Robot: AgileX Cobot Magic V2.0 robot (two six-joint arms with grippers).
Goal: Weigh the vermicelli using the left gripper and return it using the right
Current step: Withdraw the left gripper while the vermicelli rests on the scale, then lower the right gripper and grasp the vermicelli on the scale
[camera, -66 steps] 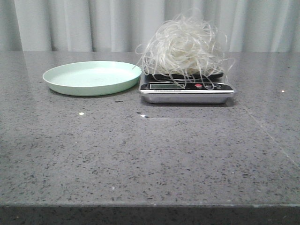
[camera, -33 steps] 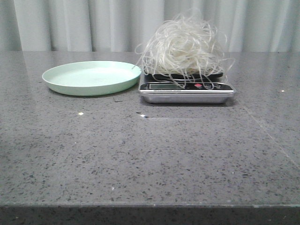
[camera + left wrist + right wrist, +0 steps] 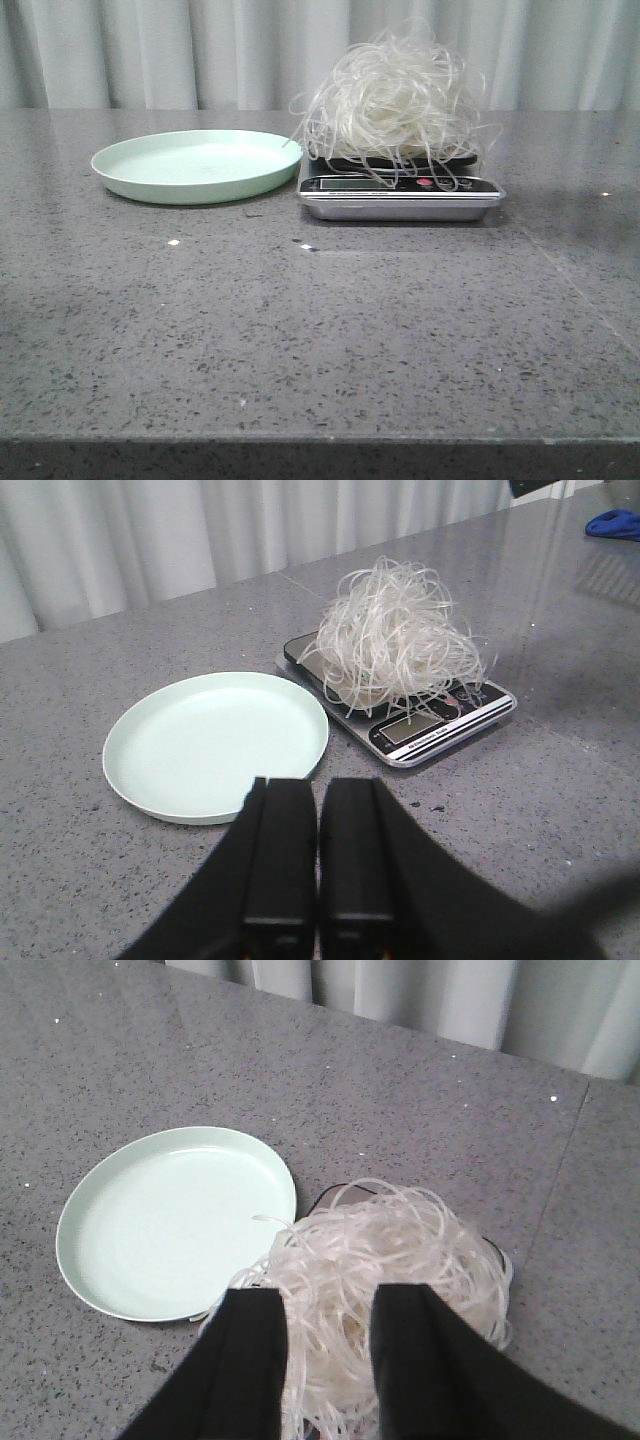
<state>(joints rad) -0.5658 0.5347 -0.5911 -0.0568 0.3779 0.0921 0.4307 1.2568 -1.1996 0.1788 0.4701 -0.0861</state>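
Nothing on the tabletop has moved in the last second: the vermicelli (image 3: 392, 97) sits on the scale (image 3: 400, 192), beside the empty plate (image 3: 196, 165). The left gripper (image 3: 318, 850), clenched and empty, hangs back; the right gripper (image 3: 328, 1355), parted, hovers above the vermicelli, so the return looks next.

The vermicelli (image 3: 392, 98) hides most of the scale (image 3: 400, 195) platform, and stray loops cross its unreadable display. In the right wrist view the right gripper (image 3: 329, 1360) covers the tangle's near part.
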